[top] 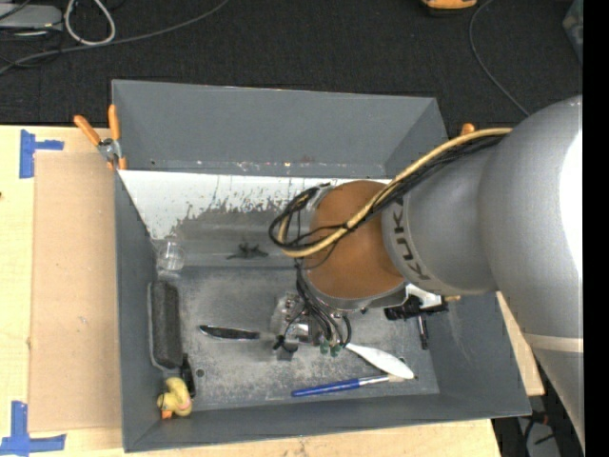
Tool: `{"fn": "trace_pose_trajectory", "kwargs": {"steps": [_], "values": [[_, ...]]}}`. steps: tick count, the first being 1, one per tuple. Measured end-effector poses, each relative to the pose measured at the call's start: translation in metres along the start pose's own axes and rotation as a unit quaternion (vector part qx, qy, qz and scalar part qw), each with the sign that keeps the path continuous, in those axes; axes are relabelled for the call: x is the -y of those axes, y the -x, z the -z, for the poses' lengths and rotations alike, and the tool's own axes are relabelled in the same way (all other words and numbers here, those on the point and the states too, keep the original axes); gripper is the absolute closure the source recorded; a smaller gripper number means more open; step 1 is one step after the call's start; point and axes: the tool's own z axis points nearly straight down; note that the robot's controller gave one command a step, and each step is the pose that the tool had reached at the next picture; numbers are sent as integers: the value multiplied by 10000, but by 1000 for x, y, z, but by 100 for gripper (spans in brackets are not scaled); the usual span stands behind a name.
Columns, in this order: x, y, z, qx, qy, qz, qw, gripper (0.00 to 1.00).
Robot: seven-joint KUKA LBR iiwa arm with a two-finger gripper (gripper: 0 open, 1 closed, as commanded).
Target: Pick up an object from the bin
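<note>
My gripper [289,336] hangs low over the middle of the bin floor, under the arm's orange cover. Just to its left lies a slim black knife-like piece [228,332], its right end almost at the gripper's tip. A white plastic spoon-like piece [383,359] lies close on the gripper's right, pointing toward the front right. In front of the gripper, a blue pen [341,386] lies flat near the front wall. Whether anything is held is hidden by the wrist.
A long black brush-like bar [166,324] lies along the left wall, with a small yellow toy [174,398] at the front left corner. A clear plastic piece [169,255] and a small black spider-like thing [249,249] are at the back. A black tool [422,329] pokes out under the arm.
</note>
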Motion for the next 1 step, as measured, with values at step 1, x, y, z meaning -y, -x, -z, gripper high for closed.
{"fn": "trace_pose_trajectory", "kwargs": {"steps": [1], "values": [[1,-3,31,-52,-17,-6,10000,100]]}}
